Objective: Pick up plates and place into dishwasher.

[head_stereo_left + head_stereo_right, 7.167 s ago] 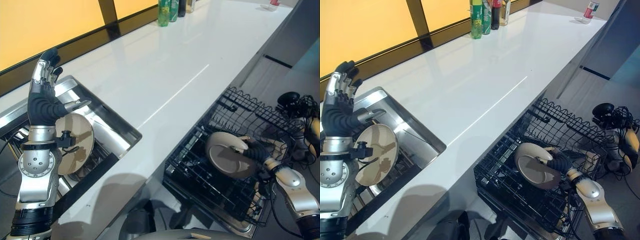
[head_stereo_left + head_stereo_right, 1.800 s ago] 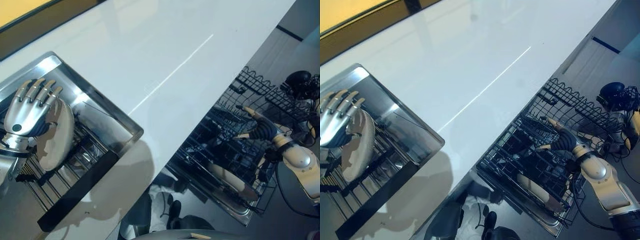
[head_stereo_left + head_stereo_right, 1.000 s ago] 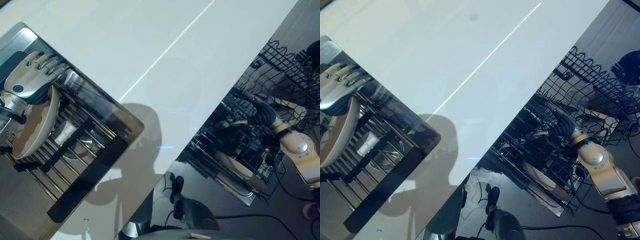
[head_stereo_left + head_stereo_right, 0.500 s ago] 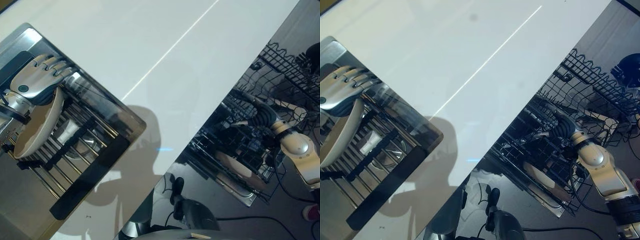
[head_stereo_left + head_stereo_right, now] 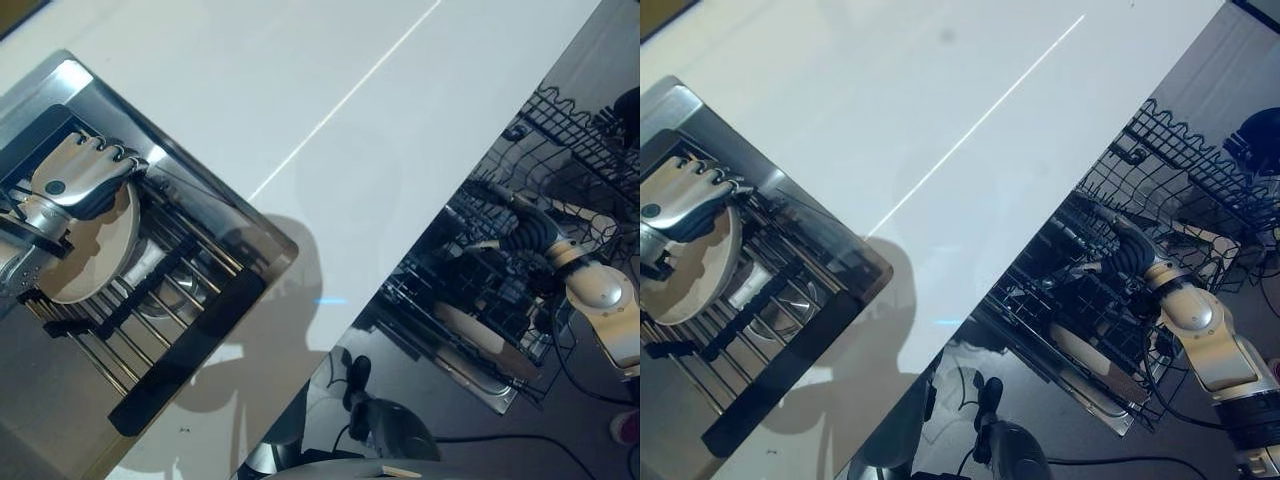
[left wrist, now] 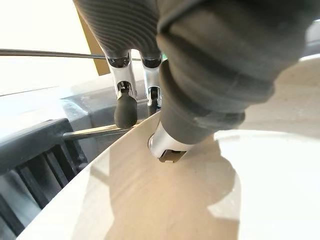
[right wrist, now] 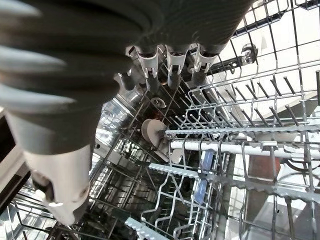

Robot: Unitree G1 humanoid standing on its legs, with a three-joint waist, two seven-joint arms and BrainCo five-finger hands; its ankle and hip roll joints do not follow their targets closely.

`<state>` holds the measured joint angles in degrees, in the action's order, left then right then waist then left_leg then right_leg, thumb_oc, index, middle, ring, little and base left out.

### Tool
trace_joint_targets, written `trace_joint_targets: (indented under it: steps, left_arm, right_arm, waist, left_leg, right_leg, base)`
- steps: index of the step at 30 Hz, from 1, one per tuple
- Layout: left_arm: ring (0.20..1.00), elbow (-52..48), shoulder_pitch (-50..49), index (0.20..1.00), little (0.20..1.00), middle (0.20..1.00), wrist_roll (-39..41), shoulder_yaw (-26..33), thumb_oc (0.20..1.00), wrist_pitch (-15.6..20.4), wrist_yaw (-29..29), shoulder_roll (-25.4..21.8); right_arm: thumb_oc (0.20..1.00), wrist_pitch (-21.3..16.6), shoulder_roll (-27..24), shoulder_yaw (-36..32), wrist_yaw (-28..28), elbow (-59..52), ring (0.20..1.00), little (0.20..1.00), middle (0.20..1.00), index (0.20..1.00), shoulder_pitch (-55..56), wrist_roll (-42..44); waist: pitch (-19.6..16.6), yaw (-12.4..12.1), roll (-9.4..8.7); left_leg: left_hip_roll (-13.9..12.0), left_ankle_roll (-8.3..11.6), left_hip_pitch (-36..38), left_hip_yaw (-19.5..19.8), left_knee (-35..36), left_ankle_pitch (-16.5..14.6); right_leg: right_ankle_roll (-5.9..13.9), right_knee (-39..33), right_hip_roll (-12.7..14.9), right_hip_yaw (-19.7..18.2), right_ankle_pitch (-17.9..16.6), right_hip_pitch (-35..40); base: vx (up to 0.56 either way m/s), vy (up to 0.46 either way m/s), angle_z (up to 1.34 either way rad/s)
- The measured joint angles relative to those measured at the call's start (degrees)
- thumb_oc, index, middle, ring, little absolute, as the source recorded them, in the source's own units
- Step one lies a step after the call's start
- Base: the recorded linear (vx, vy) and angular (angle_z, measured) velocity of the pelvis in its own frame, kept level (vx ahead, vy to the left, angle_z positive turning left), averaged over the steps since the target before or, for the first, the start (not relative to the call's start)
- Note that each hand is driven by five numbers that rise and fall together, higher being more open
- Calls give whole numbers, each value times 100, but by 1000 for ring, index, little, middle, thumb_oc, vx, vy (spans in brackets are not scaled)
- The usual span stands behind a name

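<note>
A white tabletop (image 5: 330, 120) runs diagonally across the head views, from the lower left to the upper right of the frame. At the left edge a steel sink (image 5: 225, 215) is sunk into it, and a dark wire drying rack (image 5: 150, 310) sits inside the sink.

The robot's left hand (image 5: 75, 180) is in the sink at the middle left of the frame. Its fingers are curled over the top rim of a beige plate (image 5: 100, 255) that stands on edge in the rack, tilted. The left wrist view shows the dark fingertips (image 6: 125, 111) hooked behind the rim and the thumb (image 6: 167, 147) pressed on the plate's pale face (image 6: 175, 200), so the hand is grasping the plate.

At the right of the frame, below the tabletop's edge, a black wire dishwasher rack (image 5: 560, 130) is pulled out. The robot's right hand (image 5: 500, 200) reaches into it from the lower right. In the right wrist view its fingers (image 7: 172, 75) point straight ahead over the rack's wire tines (image 7: 235, 135) and hold nothing, so the hand is released.

A second beige plate (image 5: 480, 328) stands on edge low in the dishwasher rack, in the lower right of the frame, just below the right arm and apart from the hand.
</note>
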<state>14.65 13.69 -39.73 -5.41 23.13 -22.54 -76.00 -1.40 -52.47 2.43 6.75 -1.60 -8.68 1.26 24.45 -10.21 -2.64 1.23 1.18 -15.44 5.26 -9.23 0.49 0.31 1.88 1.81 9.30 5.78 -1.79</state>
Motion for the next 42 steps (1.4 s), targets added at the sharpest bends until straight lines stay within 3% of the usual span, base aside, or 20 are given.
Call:
trace_joint_targets:
  steps: [12,20,24,33,42]
  left_arm:
    - [200,12,-650,200,200,200,11,829,200,12,-144,620]
    - [200,11,-1141,200,200,200,7,1708,200,149,-954,1641]
    - [200,-116,-1381,200,200,200,4,2086,200,248,-1210,1936]
    - [200,-767,-1773,200,200,200,119,2516,200,408,-1004,2128]
    - [200,-847,-1847,200,200,200,479,2593,200,415,-477,2101]
  right_arm:
    - [1000,-1,259,-238,100,-47,1000,1000,1000,1000,30,-11]
    - [1000,3,537,-433,119,-88,1000,1000,1000,1000,290,-120]
    - [1000,9,712,-433,160,-249,1000,1000,1000,1000,575,-187]
    - [1000,27,776,-431,239,-261,1000,1000,1000,1000,933,-187]
    - [1000,51,836,-438,437,-271,1000,1000,1000,1000,1147,-185]
  waist:
    - [-48,-12,58]
    - [-442,-32,250]
    - [-792,-25,252]
    - [-1243,-22,250]
    - [-1265,7,257]
  left_leg:
    - [28,13,376,74,96,8]
    - [62,18,509,141,155,11]
    - [62,22,595,139,220,11]
    - [66,27,741,140,280,14]
    - [57,27,785,121,275,14]
  right_leg:
    - [-2,-111,9,70,3,400]
    - [-3,-201,14,137,3,573]
    - [-6,-230,16,138,18,633]
    - [-8,-271,19,136,31,758]
    - [-9,-233,22,106,36,757]
  base:
    - [14,-24,2]
    - [41,-28,5]
    - [34,-49,0]
    - [25,-27,0]
    - [25,5,-1]
